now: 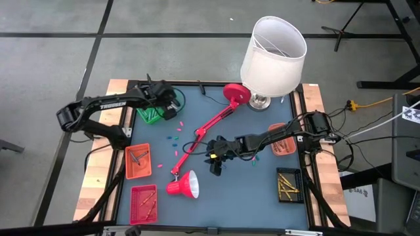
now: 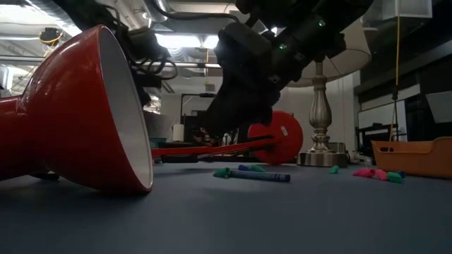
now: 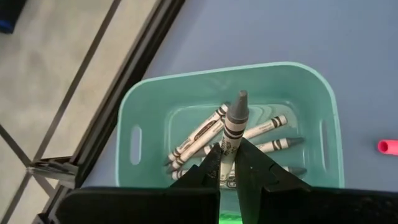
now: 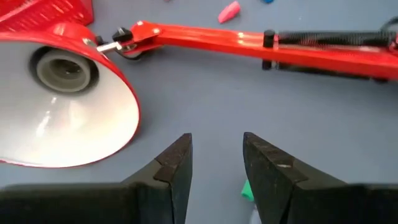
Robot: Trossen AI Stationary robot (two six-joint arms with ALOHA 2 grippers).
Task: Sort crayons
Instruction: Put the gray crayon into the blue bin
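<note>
My left gripper (image 1: 159, 105) is at the table's far left, over a teal bin (image 3: 144, 118) that holds several grey crayons (image 3: 199, 134). It is shut on one grey crayon (image 3: 236, 115). My right gripper (image 1: 215, 157) is open and empty, low over the middle of the table, beside the red lamp arm (image 1: 211, 124). A green crayon piece (image 4: 247, 190) lies on the table just below its fingers. A blue crayon (image 2: 261, 176) and teal pieces lie there in the low view. Small loose crayons (image 1: 174, 136) lie left of the lamp arm. My left gripper pinches the grey crayon's wrapped lower part (image 3: 228, 147) between its two fingers. The crayon runs along the fingers, and its pointed tip sticks out past them. It is lifted clear, above the teal bin.
A red desk lamp lies across the middle, with its shade (image 1: 184, 186) near the front and its base (image 1: 236, 94) at the back. A white lamp (image 1: 272, 56) stands far right. Orange (image 1: 138, 161) and red (image 1: 144, 202) bins stand left; orange (image 1: 282, 141) and dark (image 1: 287, 185) bins stand right.
</note>
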